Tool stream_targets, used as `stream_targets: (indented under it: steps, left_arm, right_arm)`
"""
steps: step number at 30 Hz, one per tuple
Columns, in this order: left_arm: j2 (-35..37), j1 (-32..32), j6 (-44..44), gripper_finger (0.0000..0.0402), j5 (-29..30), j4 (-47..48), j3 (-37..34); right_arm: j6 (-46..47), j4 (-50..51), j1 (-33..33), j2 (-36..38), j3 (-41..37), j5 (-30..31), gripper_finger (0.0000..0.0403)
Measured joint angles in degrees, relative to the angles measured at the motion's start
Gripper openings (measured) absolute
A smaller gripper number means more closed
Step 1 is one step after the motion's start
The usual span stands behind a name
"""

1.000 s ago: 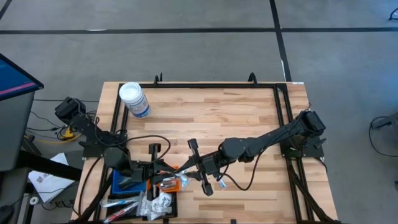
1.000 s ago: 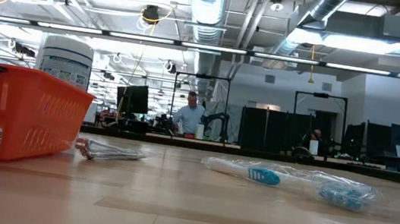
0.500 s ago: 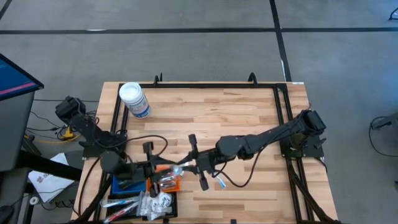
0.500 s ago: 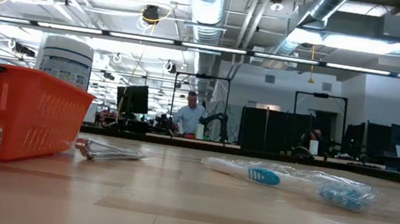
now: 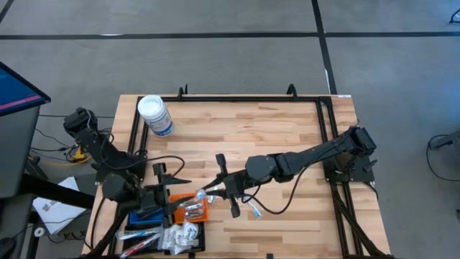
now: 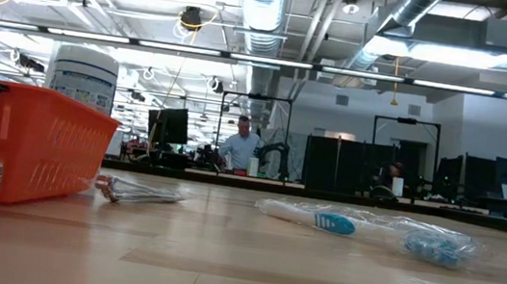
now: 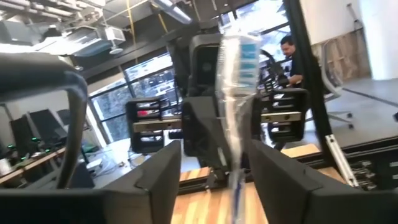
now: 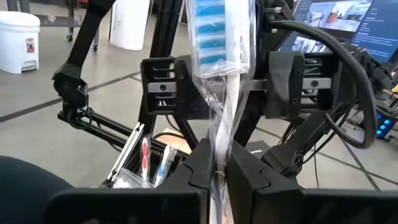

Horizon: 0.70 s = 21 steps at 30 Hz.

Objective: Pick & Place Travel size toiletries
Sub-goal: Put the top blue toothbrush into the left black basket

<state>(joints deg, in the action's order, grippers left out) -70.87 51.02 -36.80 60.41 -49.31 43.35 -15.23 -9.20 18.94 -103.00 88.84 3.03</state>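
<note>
A toothbrush in a clear wrapper [image 5: 203, 193], one of the travel size toiletries, hangs in the air over the orange tray [image 5: 192, 210]. My right gripper [image 8: 221, 168] is shut on it. My left gripper [image 7: 221, 186] is open, a finger on either side of the toothbrush [image 7: 236, 93] without touching it. In the high view my left gripper [image 5: 176, 191] faces my right gripper [image 5: 215, 191] near the table's front left. A second wrapped toothbrush [image 6: 359, 227] and a silvery packet [image 6: 136, 191] lie flat on the table. My right gripper pinches the wrapped toothbrush's lower handle [image 8: 219, 152] between its two fingers. The fingers come level from the table's right side and lie across it. The toothbrush stands roughly upright, its blue brush head [image 8: 214, 37] on top, lifted clear of table and tray.
A white-lidded white tub [image 5: 154, 115] stands at the far left. Beside the orange tray are a blue tray [image 5: 138, 213] and a black tray [image 5: 162, 237] holding several small items. The orange tray's wall [image 6: 26, 143] fills the low view's left. A person stands far behind.
My left gripper has opened, let go of the wrapped toothbrush and drawn back toward the table's left edge. The toothbrush has passed to my right gripper, lifted over the orange tray.
</note>
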Motion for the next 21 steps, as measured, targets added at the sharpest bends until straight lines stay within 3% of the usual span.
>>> stream_targets:
  steps: [11, 15, 21]
  left_arm:
    - [-0.04, -7.21, 10.05, 0.0247, -11.68, 3.71, 0.00]
    - [-0.11, -10.47, 14.85, 0.0250, -16.80, 6.19, -0.02]
    - [-0.11, -11.62, 16.71, 0.0226, -18.69, 7.68, -0.02]
  right_arm:
    - [1.91, 1.21, -1.25, 0.00, 0.02, 0.00, 0.0017]
    - [3.15, 1.68, -2.13, 0.00, 0.02, 0.02, 0.0018]
    - [3.29, 2.15, -2.51, -0.02, 0.02, -0.04, 0.0018]
